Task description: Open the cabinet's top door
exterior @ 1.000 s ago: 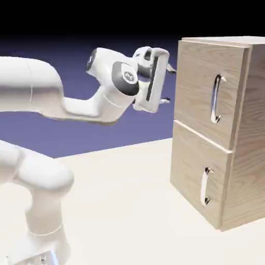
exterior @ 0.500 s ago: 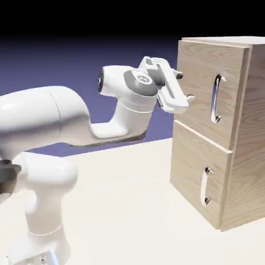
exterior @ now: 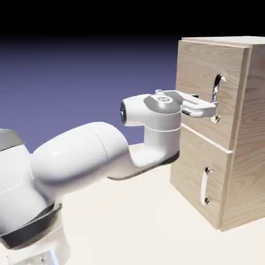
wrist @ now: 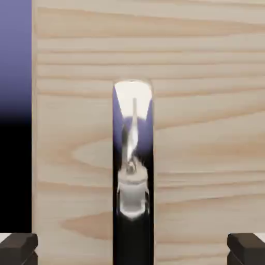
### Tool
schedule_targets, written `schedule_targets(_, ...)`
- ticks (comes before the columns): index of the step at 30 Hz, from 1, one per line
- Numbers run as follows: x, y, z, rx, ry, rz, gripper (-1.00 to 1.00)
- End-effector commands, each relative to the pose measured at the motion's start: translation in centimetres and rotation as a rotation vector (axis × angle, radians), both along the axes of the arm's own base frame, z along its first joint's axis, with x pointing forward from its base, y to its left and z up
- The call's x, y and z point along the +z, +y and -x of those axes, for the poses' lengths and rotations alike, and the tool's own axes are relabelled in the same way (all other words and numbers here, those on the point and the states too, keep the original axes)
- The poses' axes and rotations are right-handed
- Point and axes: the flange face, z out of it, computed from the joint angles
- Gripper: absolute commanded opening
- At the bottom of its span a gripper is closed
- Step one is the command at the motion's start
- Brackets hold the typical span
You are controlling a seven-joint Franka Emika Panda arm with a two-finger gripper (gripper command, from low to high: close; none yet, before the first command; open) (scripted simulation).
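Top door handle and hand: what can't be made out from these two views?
- Exterior view: the hand covers the middle of the handle; contact unclear.
- Hand view: the picture's bottom edge cuts off the handle's lower end, and only the fingertips show.
- Cabinet: right side cut off in the exterior view.

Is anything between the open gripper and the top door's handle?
Nothing: the hand view shows the handle centred between both fingertips, only the top door behind it.

The white arm [exterior: 93, 155] reaches low and level toward the exterior view's right, its wrist turned flat. The gripper [exterior: 209, 107] points straight ahead, fingers [wrist: 18, 246] spread wide apart, holding nothing.
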Motion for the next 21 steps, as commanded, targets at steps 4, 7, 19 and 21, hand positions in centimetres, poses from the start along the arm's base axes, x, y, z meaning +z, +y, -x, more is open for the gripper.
schedule_targets(4,0.0,0.2,-1.7,0.0,0.0,0.002,-1.0)
schedule_targets(7,0.0,1.3,0.6,-0.078,0.0,0.001,-1.0)
schedule_targets(19,0.0,7.9,9.3,-0.413,0.001,0.001,-1.0)
schedule_targets(21,0.0,9.1,10.4,-0.464,0.001,0.001,-1.0)
